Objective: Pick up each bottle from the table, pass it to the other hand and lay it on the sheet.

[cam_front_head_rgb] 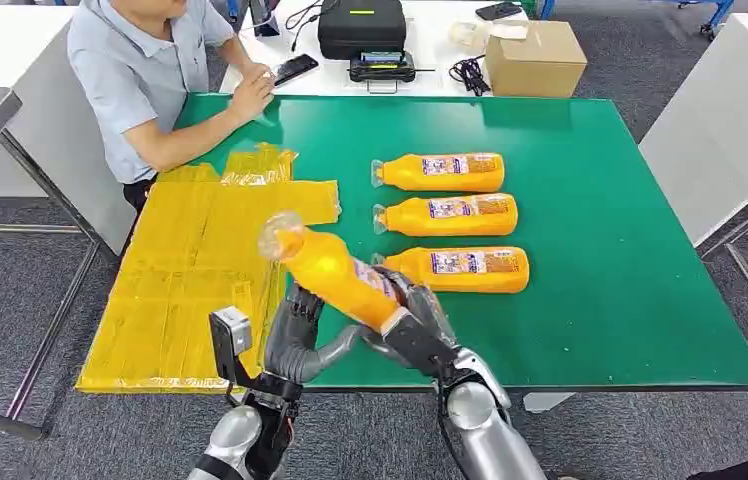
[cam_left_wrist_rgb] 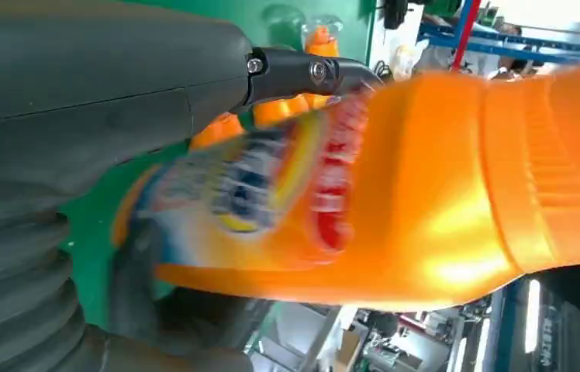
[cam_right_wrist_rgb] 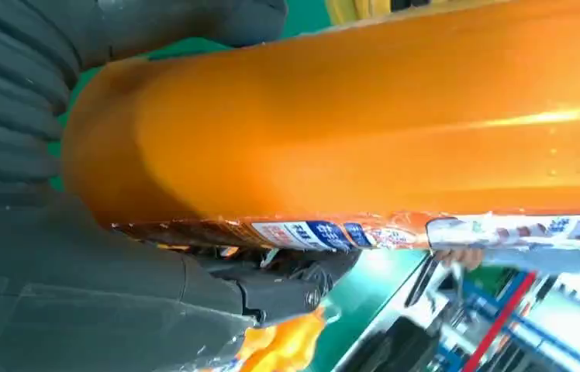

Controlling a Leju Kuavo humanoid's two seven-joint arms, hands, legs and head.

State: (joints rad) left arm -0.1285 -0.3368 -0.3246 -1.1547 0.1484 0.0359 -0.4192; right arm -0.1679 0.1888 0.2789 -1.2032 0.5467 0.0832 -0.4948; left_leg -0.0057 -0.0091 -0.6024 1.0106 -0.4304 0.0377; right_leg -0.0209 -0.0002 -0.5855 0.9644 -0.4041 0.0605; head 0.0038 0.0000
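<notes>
Held aloft above the near edge of the green bench (cam_front_head_rgb: 600,300), an orange bottle (cam_front_head_rgb: 335,270), base gripped in the right robot hand (cam_front_head_rgb: 415,325), cap end tilted out over the yellow sheet (cam_front_head_rgb: 185,280), seemingly mid-handover. Left robot hand (cam_front_head_rgb: 300,325) raised just beneath the bottle's middle, fingers curled toward it; whether contact is made, impossible to tell. Beyond the right robot hand, three more bottles (cam_front_head_rgb: 450,215) lying in a row. Label print clear from the right wrist, blurred from the head.
</notes>
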